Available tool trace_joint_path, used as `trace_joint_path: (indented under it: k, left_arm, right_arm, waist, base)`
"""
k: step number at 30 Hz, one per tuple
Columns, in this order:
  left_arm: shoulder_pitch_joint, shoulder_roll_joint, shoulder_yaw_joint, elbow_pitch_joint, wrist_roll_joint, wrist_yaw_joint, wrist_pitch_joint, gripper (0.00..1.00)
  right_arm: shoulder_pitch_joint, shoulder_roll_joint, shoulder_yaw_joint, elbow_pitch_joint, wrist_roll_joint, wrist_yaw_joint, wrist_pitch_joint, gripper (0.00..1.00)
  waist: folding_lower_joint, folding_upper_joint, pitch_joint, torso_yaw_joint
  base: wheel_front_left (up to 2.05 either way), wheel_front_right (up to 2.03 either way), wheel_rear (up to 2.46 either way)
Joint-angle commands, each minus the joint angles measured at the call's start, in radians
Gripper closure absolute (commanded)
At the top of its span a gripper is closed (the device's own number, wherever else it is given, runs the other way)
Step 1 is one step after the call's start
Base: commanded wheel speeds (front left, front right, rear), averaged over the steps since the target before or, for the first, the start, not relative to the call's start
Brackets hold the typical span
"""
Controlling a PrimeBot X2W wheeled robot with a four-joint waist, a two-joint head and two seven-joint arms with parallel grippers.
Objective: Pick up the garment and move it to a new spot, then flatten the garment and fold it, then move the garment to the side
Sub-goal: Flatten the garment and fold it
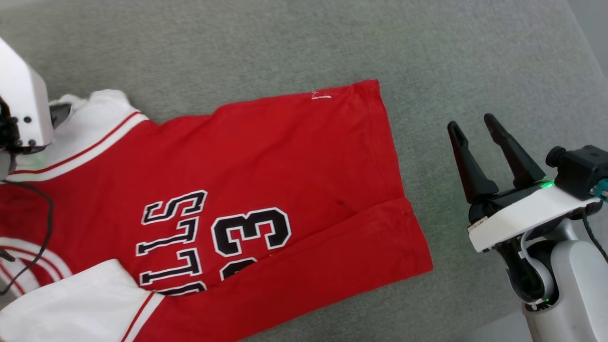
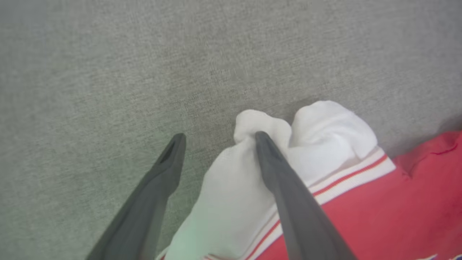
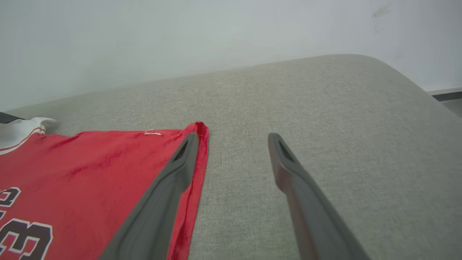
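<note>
Nearest me, the garment's (image 1: pixel 266 156) near long edge is lying turned over onto the body as a red band, covering the lower part of the "23" and the letters, with the near white sleeve (image 1: pixel 71 304) lying at its left end. I am reading that as the first lengthwise fold already made. The picking up, moving and flattening look done, because the cloth is lying spread and mostly smooth on the grey cushion (image 1: pixel 475 57).

The garment is lying print side up. Its long axis is running left to right, with the collar end pointing left and the hem pointing right.

Just right of the hem, I am holding my right fingers (image 1: pixel 470 166) spread wide, gripping nothing and hanging over bare cushion.

Farther back, the far long edge is lying unfolded out to its hem corner. At the far left, the far white sleeve (image 2: pixel 325 133) is sitting bunched up. I am holding my left fingers (image 2: pixel 285 180) wide apart there with nothing between them, one crossing over that sleeve and the other over the cushion. I cannot tell whether either is touching. By my judgement, folding the far side in, folding across, and moving the garment aside are all left to do.
</note>
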Motion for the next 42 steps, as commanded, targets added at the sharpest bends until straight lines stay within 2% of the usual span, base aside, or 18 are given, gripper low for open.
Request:
trace_joint_path:
  k: [1,4,5,6,7,8,12,17,21,28,34,39,40,41,42]
  left_arm:
    - [-0.01,0.014,-0.004,0.001,-0.011,0.004,0.039,0.0]
    - [0.001,0.036,-0.025,-0.001,-0.02,0.031,0.135,0.0]
    - [0.016,0.036,-0.033,0.001,-0.026,0.041,0.162,0.08]
    - [0.033,0.032,-0.04,0.002,-0.032,0.051,0.183,0.58]
    - [0.047,0.031,-0.042,0.0,-0.035,0.059,0.19,0.95]
    - [0.062,0.029,-0.047,0.001,-0.037,0.067,0.198,1.0]
    - [0.102,0.009,-0.051,0.0,-0.049,0.083,0.197,1.0]
    - [0.07,-0.014,-0.046,-0.009,-0.034,0.063,0.129,1.0]
    - [-0.005,-0.038,-0.038,-0.026,-0.012,0.032,0.054,1.0]
    - [-0.102,-0.129,-0.035,-0.056,0.003,-0.029,-0.072,1.0]
    - [-0.154,-0.194,-0.056,-0.069,0.008,-0.082,-0.139,1.0]
    - [-0.169,-0.226,-0.071,-0.057,0.019,-0.103,-0.175,1.0]
    - [-0.17,-0.228,-0.072,-0.055,0.02,-0.106,-0.181,1.0]
    - [-0.17,-0.231,-0.073,-0.052,0.02,-0.11,-0.185,1.0]
    - [-0.169,-0.233,-0.075,-0.049,0.021,-0.113,-0.19,1.0]
  right_arm:
    - [-0.015,0.007,0.004,0.006,0.006,0.0,-0.002,0.0]
    - [-0.022,0.01,0.006,0.019,0.017,0.0,-0.007,0.0]
    - [-0.025,0.009,0.008,0.021,0.019,0.0,-0.01,0.0]
    - [-0.028,0.008,0.007,0.025,0.023,0.0,-0.01,0.0]
    - [-0.029,0.008,0.007,0.027,0.027,0.0,-0.009,0.0]
    - [-0.031,0.005,0.006,0.029,0.03,0.0,-0.01,0.0]
    - [-0.053,-0.007,0.002,0.035,0.047,0.0,0.01,0.0]
    - [-0.116,-0.033,0.008,0.062,0.101,0.0,0.105,0.0]
    - [-0.209,-0.069,0.014,0.118,0.165,0.0,0.26,0.0]
    - [-0.367,-0.132,0.029,0.227,0.229,0.0,0.574,0.0]
    - [-0.475,-0.151,0.029,0.307,0.215,0.0,0.738,0.0]
    - [-0.499,-0.146,0.054,0.406,0.188,0.0,0.891,0.0]
    - [-0.497,-0.138,0.054,0.424,0.184,-0.001,0.919,0.33]
    - [-0.496,-0.13,0.056,0.436,0.179,-0.001,0.945,0.71]
    - [-0.494,-0.125,0.058,0.443,0.175,-0.001,0.964,1.0]
  waist:
    - [-0.0002,0.0,0.032,-0.032]
    - [-0.0002,0.0,0.047,-0.045]
    - [-0.0002,0.0,0.051,-0.048]
    - [-0.0002,0.0,0.053,-0.051]
    - [-0.0002,0.0,0.056,-0.053]
    - [-0.0002,0.0,0.059,-0.055]
    - [-0.0002,0.0,0.065,-0.053]
    - [-0.0002,0.0,0.06,-0.028]
    - [-0.0002,0.0,0.056,0.019]
    - [-0.0002,0.0,0.077,0.14]
    - [-0.0002,0.0,0.112,0.219]
    - [-0.0002,0.0,0.126,0.251]
    - [-0.0002,0.0,0.127,0.254]
    - [-0.0002,0.0,0.127,0.256]
    - [-0.0002,0.0,0.127,0.259]
  base:
    - [0.0,0.0,0.0]
    - [0.0,0.0,0.0]
    - [0.0,0.0,0.0]
    - [0.0,0.0,0.0]
    - [0.0,0.0,0.0]
    - [0.0,0.0,0.0]
    - [0.0,0.0,0.0]
    - [0.0,0.0,0.0]
    - [0.0,0.0,0.0]
    - [0.0,0.0,0.0]
    - [0.0,0.0,0.0]
    - [0.0,0.0,0.0]
    - [0.0,0.0,0.0]
    - [0.0,0.0,0.0]
    - [0.0,0.0,0.0]
